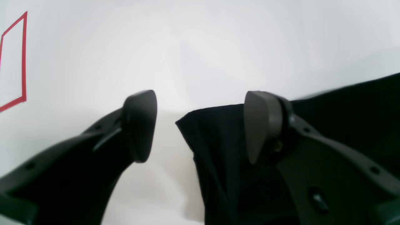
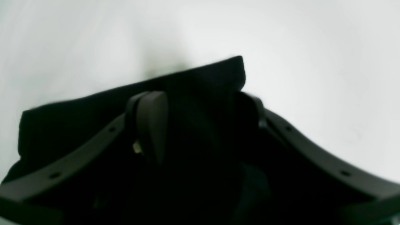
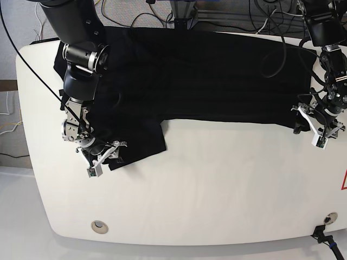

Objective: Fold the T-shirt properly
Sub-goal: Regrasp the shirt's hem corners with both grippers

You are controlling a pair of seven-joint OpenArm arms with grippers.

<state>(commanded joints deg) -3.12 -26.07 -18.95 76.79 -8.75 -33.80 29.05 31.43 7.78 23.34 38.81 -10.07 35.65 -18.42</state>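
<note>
The black T-shirt (image 3: pixel 206 76) lies spread across the far half of the white table (image 3: pixel 217 184), one sleeve reaching toward the near edge. The right gripper (image 2: pixel 200 125) has its jaws spread wide over that sleeve's hem, cloth between them but not pinched. The left gripper (image 1: pixel 200 125) hangs at the T-shirt's opposite edge, jaws open, one finger (image 1: pixel 262 125) over the fabric.

Plain black T-shirt (image 3: pixel 217 76) on white table (image 3: pixel 217 184); red tape outline (image 1: pixel 18 62)
</note>
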